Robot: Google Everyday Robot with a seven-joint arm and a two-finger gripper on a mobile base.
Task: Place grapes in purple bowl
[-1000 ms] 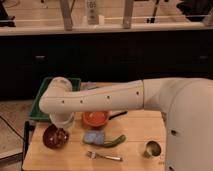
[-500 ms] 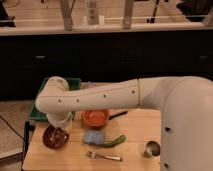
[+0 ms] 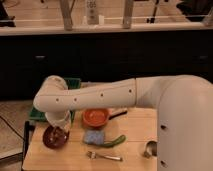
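Observation:
The purple bowl [image 3: 54, 137] sits on the left end of the wooden table [image 3: 75, 159]. My white arm reaches in from the right and bends down at the left. My gripper [image 3: 59, 127] hangs right over the bowl's far rim and covers part of it. The grapes are hidden; I cannot tell whether they are in the gripper or in the bowl.
An orange pan [image 3: 95, 117] stands right of the purple one. A blue sponge [image 3: 93, 137], a green vegetable [image 3: 118, 140] and a fork [image 3: 105, 156] lie in front of it. A steel cup [image 3: 150, 148] is at the right. A green tray [image 3: 74, 84] is behind my arm.
My arm's bend has shifted slightly left, and the gripper stays well above the purple bowl. The things on the table have not moved.

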